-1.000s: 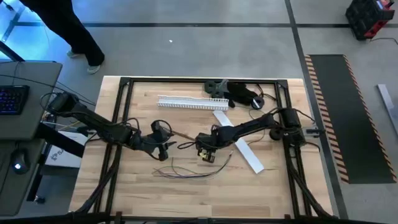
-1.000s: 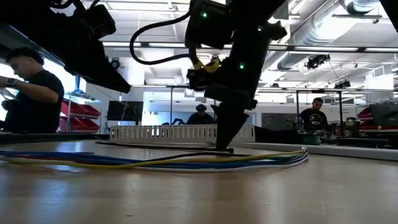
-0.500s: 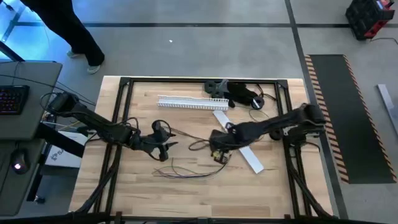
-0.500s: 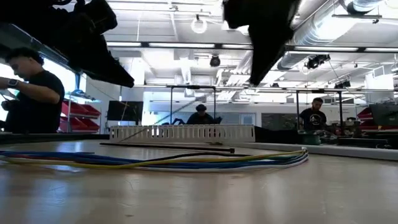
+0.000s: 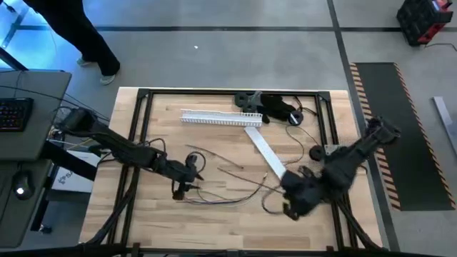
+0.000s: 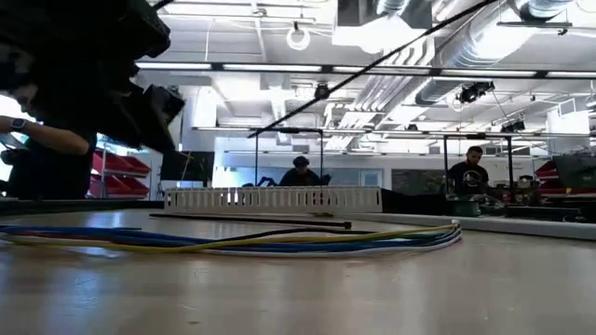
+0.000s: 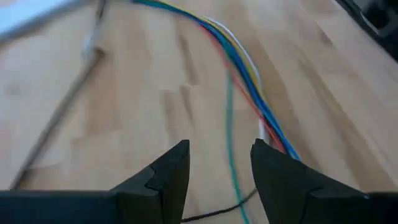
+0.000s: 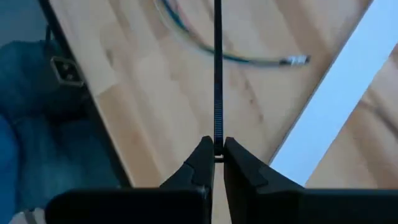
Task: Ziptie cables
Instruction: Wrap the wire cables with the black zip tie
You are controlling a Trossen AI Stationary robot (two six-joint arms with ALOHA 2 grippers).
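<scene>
The cables (image 5: pixel 214 200) are a loose bunch of thin coloured wires lying flat on the wooden table near its front middle; the low view shows the cables (image 6: pixel 279 242) lying flat on the tabletop. My left gripper (image 5: pixel 184 187) hovers open just over the bunch's left part, and the cables (image 7: pixel 249 81) run ahead of its fingers (image 7: pixel 217 165). My right gripper (image 5: pixel 288 207) is at the near right, shut on a thin black zip tie (image 8: pixel 217 62). Another black strip (image 6: pixel 251 220) lies on the table behind the cables. My right gripper pinches one end of the zip tie (image 8: pixel 217 140) between its two fingertips. The strip runs straight out ahead of the fingers, in line with them. In the low view the zip tie (image 6: pixel 372 63) slants through the air, clear of the table.
A white slotted cable duct (image 5: pixel 214 118) lies along the far side, with a flat white strip (image 5: pixel 268 153) slanting from it toward the right. A black gadget with a cord (image 5: pixel 275 107) sits at the far edge. People stand in the room beyond.
My right gripper has risen from the table's middle and swung toward the near right corner, carrying the zip tie up off the table. My left gripper has moved a little toward the near edge, closer to the cables.
</scene>
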